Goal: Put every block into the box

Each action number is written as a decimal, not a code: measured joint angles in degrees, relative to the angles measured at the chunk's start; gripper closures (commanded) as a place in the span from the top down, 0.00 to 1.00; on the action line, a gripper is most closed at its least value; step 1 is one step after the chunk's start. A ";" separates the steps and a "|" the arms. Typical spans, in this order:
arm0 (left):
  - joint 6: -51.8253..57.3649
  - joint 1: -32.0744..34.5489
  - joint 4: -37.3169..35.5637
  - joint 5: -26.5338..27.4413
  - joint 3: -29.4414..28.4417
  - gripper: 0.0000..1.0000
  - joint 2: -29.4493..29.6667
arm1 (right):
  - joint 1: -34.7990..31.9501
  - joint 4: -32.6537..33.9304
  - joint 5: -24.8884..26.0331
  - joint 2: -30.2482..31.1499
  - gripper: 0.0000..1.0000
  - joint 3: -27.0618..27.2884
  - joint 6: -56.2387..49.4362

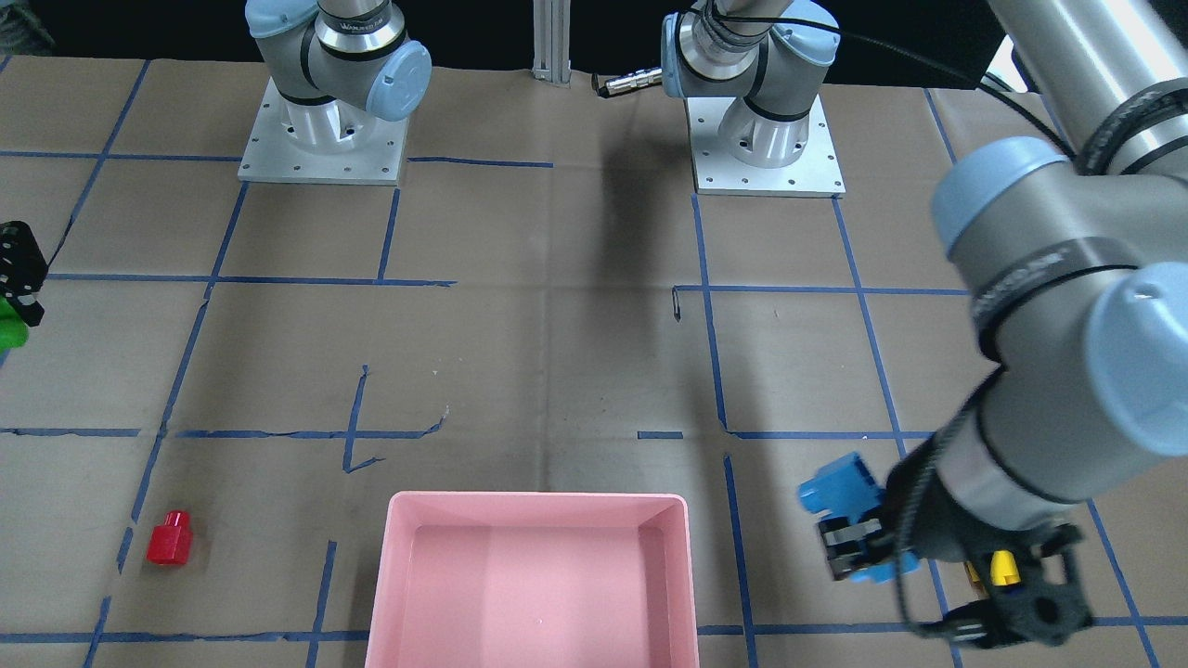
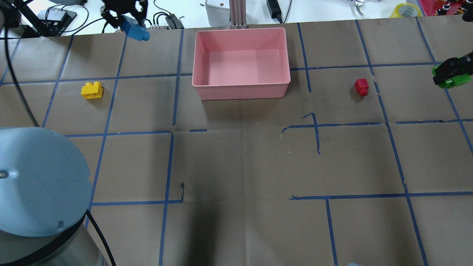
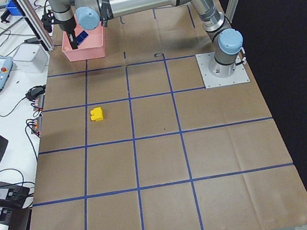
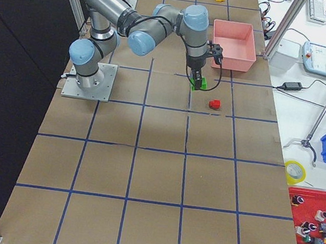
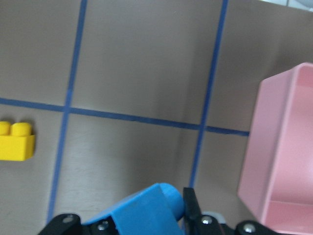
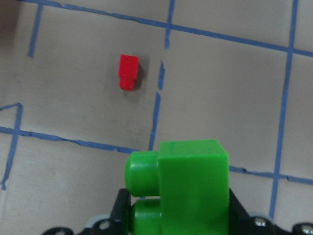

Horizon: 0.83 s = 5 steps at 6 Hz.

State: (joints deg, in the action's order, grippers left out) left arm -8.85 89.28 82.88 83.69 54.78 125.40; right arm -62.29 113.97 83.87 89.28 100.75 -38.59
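Note:
My left gripper [image 2: 128, 24] is shut on the blue block [image 2: 136, 32] and holds it above the table, left of the pink box [image 2: 240, 92]. In the left wrist view the blue block [image 5: 142, 213] sits at the bottom, with the box wall [image 5: 274, 147] at the right. The yellow block [image 2: 92, 90] lies on the table left of the box. My right gripper [image 2: 448, 74] is shut on the green block [image 2: 457, 80] at the far right, and that block [image 6: 193, 186] also fills the bottom of the right wrist view. The red block [image 2: 361, 87] lies on the table between the box and the right gripper.
The box [image 1: 538, 503] has nothing in it. Both arm bases [image 1: 323, 139] stand at the robot's side of the table. Blue tape lines cross the brown paper. Cables and devices [image 2: 55, 16] lie past the far edge.

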 measured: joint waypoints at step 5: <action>-4.93 9.59 -5.08 5.35 -3.04 0.26 11.26 | -12.63 1.13 -16.94 -3.13 0.04 -1.95 12.64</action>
State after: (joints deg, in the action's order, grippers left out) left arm -13.78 98.87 77.80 89.04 51.73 136.66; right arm -74.93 115.09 66.94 86.15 98.79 -25.95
